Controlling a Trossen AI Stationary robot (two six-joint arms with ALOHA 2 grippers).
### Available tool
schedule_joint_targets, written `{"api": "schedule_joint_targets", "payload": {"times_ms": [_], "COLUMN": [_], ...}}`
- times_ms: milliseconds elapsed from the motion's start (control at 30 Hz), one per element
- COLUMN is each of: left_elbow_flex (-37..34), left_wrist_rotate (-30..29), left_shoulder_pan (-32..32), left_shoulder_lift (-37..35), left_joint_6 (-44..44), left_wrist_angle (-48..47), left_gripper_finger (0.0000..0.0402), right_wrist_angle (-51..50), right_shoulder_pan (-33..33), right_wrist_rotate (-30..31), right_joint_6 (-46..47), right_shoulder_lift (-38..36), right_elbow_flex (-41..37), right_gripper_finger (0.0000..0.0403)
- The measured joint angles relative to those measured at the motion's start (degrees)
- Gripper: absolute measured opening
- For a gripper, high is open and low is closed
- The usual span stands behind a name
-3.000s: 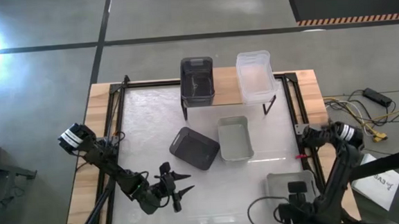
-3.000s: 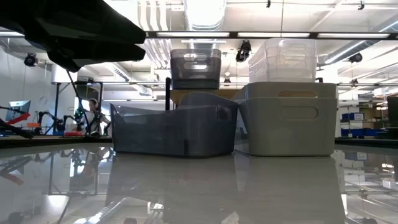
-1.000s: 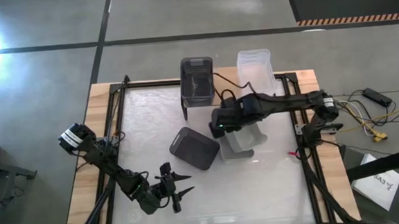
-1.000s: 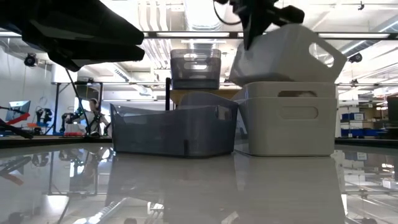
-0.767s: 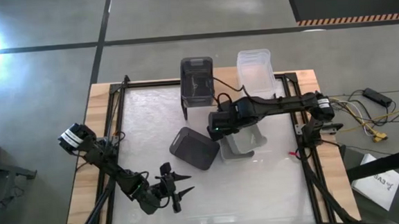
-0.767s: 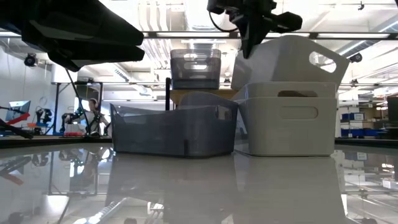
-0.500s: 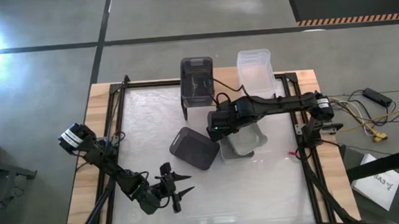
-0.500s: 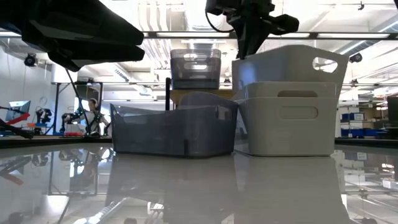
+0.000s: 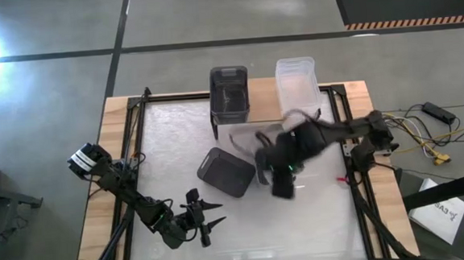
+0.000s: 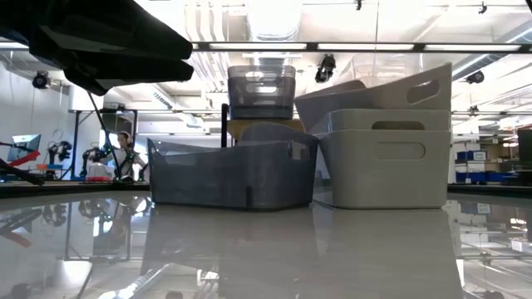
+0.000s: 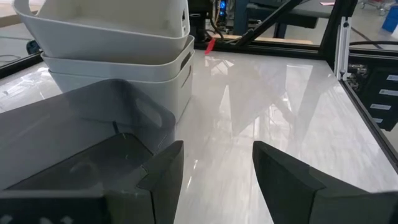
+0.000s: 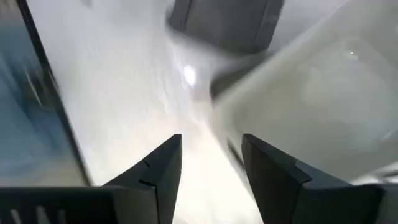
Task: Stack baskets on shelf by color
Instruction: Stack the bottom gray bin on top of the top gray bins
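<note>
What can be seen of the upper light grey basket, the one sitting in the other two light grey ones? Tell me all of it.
The upper light grey basket is opaque, smooth plastic with rounded corners, a rolled rim and an oval handle slot in its end wall. It sits nested in the middle light grey basket but not seated: it is tilted, one end riding higher. The stack of three stands on the table beside the dark grey basket. The right gripper shows open fingers, with nothing between them.

Grey concrete floor (image 9: 209,18), bright ceiling lights (image 10: 274,17)
</note>
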Motion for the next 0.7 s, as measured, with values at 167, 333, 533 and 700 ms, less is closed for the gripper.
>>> {"api": "schedule_joint_targets", "payload": {"times_ms": [167,333,533,700], "left_elbow_flex": [0.1,0.1,0.1,0.2], "left_wrist_rotate": [0.0,0.0,0.0,0.0], "left_shoulder_pan": [0.0,0.0,0.0,0.0], "left_shoulder_lift": [0.0,0.0,0.0,0.0], "left_joint_6": [0.0,0.0,-0.3,-0.4], "left_wrist_angle": [0.0,0.0,0.1,0.3], "left_gripper_finger": [0.0178,0.0178,0.0178,0.0178], "right_wrist_angle": [-0.1,0.0,-0.1,0.5], "right_shoulder_pan": [9.5,13.0,12.0,10.3], "right_wrist_rotate": [8.4,11.6,14.9,14.5], "right_joint_6": [-8.8,-10.7,-12.5,-16.3], "right_shoulder_lift": [-0.1,0.5,0.6,0.6], "right_elbow_flex": [-2.9,-9.5,-17.2,-21.6], "right_gripper_finger": [0.0162,0.0161,0.0150,0.0134]}}
